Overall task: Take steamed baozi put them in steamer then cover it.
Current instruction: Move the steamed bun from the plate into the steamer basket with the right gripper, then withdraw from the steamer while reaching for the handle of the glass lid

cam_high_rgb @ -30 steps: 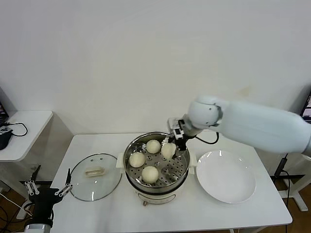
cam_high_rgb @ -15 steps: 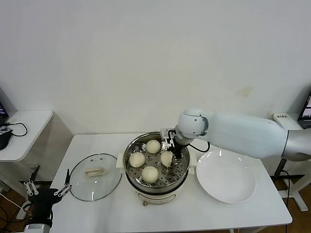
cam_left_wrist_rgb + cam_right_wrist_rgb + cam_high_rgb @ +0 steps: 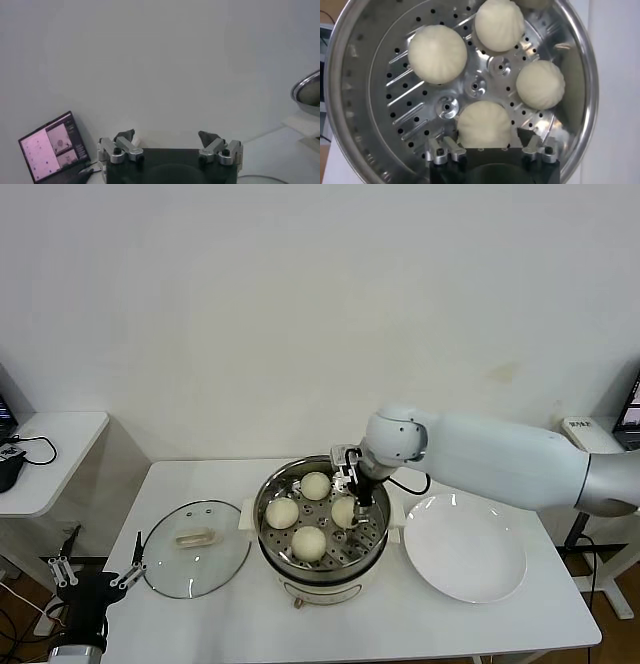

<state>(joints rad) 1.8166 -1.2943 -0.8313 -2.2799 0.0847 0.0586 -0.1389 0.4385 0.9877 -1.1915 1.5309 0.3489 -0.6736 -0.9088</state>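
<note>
The left pincer hangs parked by the counter's near-left corner, its fingers spread wide on nothing. On the counter, the cover lies flat at nine o'clock of the steamer, just beside it. A white plate sits at three o'clock. Inside the steamer, four baozi rest on the perforated tray: one at six o'clock, one at nine, one at twelve, one at three. The right pincer reaches into the steamer from the right side, its fingers apart to either side of the three o'clock baozi, which sits on the tray.
</note>
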